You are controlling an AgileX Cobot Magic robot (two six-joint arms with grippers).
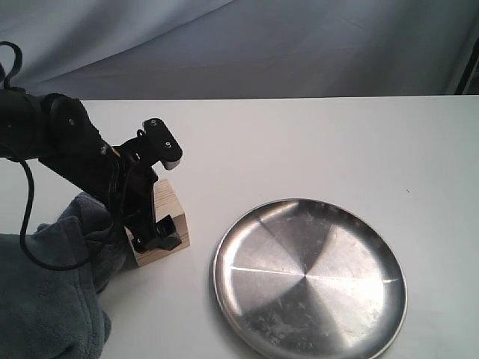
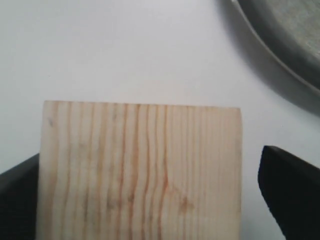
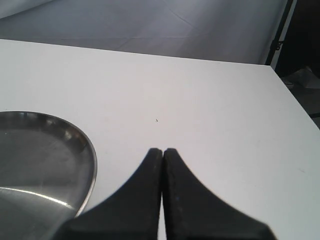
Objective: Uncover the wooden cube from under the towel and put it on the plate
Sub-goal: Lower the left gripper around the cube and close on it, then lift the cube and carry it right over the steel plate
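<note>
Wooden cube [image 2: 140, 170]: uncovered, so your left gripper [image 1: 159, 238] straddled it, unclenched, ready to grasp.
Right gripper [image 3: 163, 155]: clenched empty, idle.

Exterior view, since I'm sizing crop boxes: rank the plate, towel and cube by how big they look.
1. Plate: clearly the largest.
2. Towel: second as seen, but the frame edge cuts it off, so its full size is unsure.
3. Cube: smallest.
</note>
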